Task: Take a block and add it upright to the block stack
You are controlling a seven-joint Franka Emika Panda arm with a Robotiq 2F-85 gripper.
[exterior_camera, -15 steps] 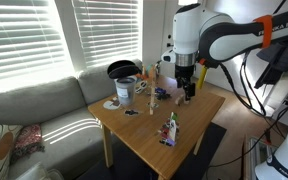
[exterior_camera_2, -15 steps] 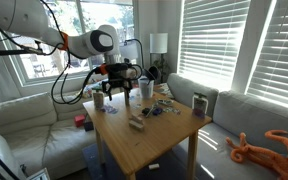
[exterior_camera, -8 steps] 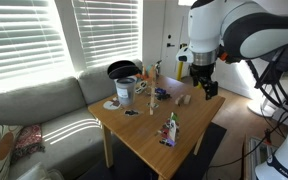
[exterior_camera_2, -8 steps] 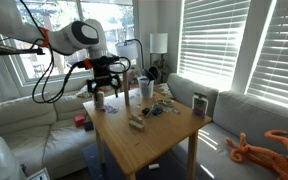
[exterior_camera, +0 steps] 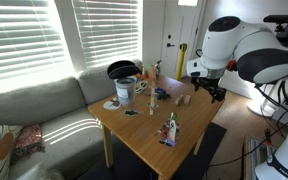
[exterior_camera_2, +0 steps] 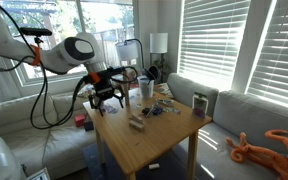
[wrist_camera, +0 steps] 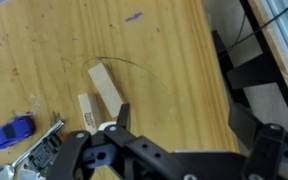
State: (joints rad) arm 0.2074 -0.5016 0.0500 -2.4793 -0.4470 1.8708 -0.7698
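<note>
The block stack [exterior_camera: 171, 128] is a slim upright column of pale wood around mid-table; it also shows in an exterior view [exterior_camera_2: 144, 90]. Two loose pale wooden blocks [wrist_camera: 106, 85] lie flat side by side on the table, also seen in an exterior view [exterior_camera: 183, 100]. My gripper [wrist_camera: 184, 118] is open and empty. It hangs over the table's edge, beside the loose blocks, and touches neither. It shows in both exterior views [exterior_camera: 213, 89] [exterior_camera_2: 106, 97], well away from the stack.
A white cup [exterior_camera: 125, 90] and a black bowl [exterior_camera: 122, 69] stand at the table's far corner by the sofa. Small toys [exterior_camera: 156, 95], including a blue car [wrist_camera: 12, 132], lie mid-table. The wooden table [wrist_camera: 174, 50] ends just right of the gripper.
The arm has swung and carried the open gripper from above the table's middle out to the table edge on the robot's side. The blocks and stack have not moved.
</note>
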